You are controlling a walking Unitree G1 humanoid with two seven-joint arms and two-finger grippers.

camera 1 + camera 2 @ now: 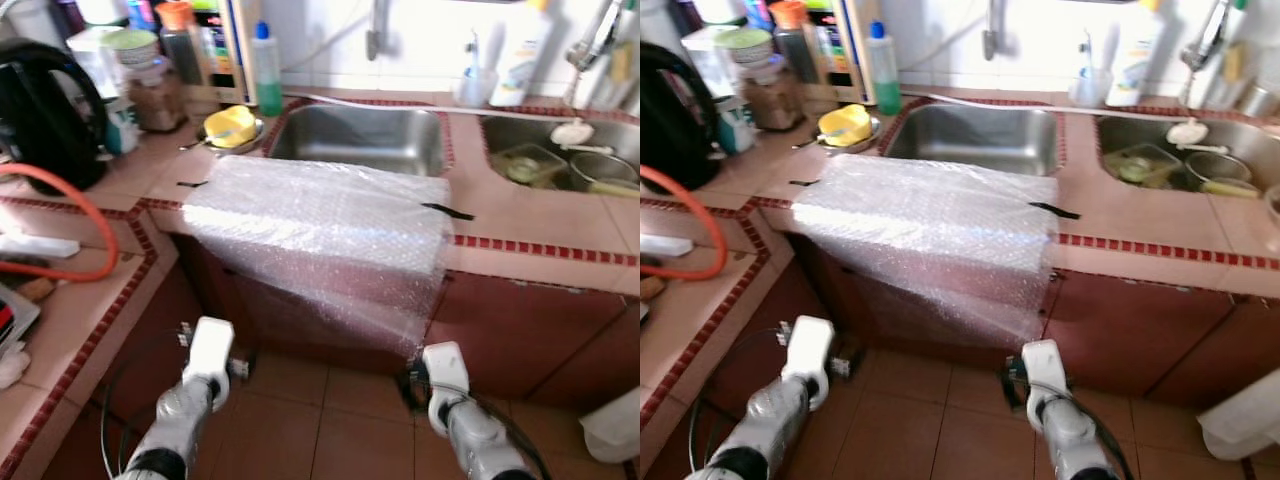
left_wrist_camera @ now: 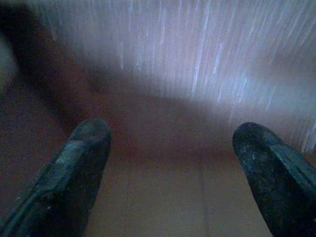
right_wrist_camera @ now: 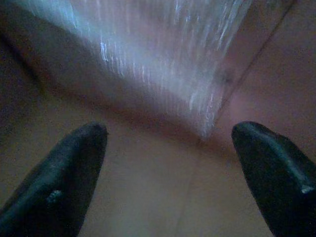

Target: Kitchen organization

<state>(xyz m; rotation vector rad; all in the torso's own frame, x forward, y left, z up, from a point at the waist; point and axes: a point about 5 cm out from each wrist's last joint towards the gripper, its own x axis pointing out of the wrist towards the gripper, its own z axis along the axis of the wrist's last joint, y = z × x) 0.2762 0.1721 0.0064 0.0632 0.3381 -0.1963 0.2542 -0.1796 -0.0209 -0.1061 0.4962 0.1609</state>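
**Desk:** What do you see at the counter?

**Caption:** A sheet of bubble wrap drapes over the near edge of the tiled counter, in front of the left sink, and hangs down the cabinet front toward the floor. Your left gripper and right gripper sit low and near, just short of the hanging sheet. Both are spread wide and grasp nothing.

**Desk:** How far along would you judge the tidying?

**Caption:** Barely begun, by the look of it. The wrap lies untouched. Clutter crowds the far left: a yellow dish, a green bottle, jars and a black kettle. An orange hose loops across the left counter. The right sink holds bowls. All of that is left to sort.

**Desk:** Anything you can't make out?

**Caption:** Both wrist views are dim and streaked; the wrap reads as a pale blur beyond the fingers. Whatever lies under the sheet is hidden. The white object at the near right is cut off and cannot be identified.
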